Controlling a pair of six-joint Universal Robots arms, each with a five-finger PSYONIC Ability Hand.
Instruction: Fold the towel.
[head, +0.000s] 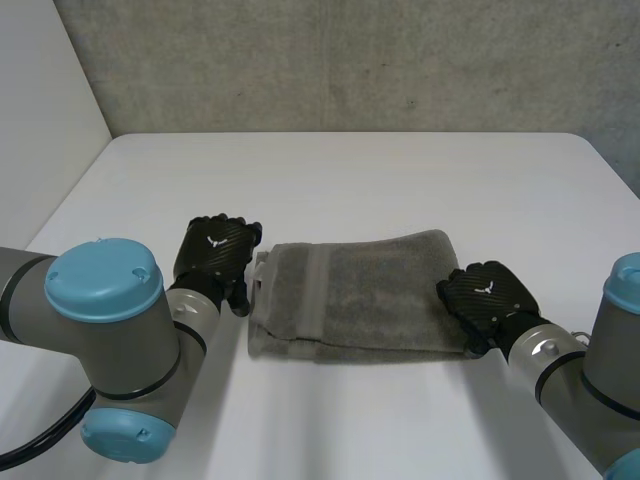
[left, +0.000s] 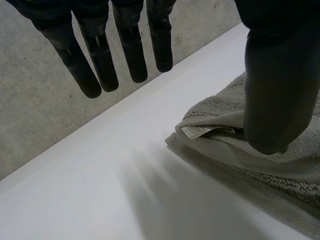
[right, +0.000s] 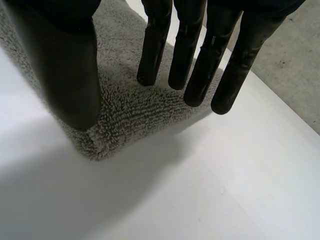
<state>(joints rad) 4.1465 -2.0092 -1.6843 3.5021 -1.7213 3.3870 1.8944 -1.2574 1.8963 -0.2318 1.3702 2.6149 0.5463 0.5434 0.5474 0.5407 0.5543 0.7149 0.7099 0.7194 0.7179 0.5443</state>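
Note:
A grey towel (head: 360, 295) lies folded into a long strip across the middle of the white table (head: 350, 170). My left hand (head: 212, 250) is at its left end, beside the white label (head: 260, 270). In the left wrist view its fingers (left: 100, 55) are straight over bare table, its thumb (left: 277, 75) hangs above the towel (left: 280, 165) near the label (left: 197, 131), and it holds nothing. My right hand (head: 490, 298) sits at the towel's right end. Its straight fingers (right: 195, 50) and thumb (right: 65, 65) stand over the towel's corner (right: 130, 115) without pinching it.
Behind the table's far edge rises a grey concrete wall (head: 350, 60). A pale wall (head: 40, 100) stands at the left. Bare tabletop surrounds the towel on all sides.

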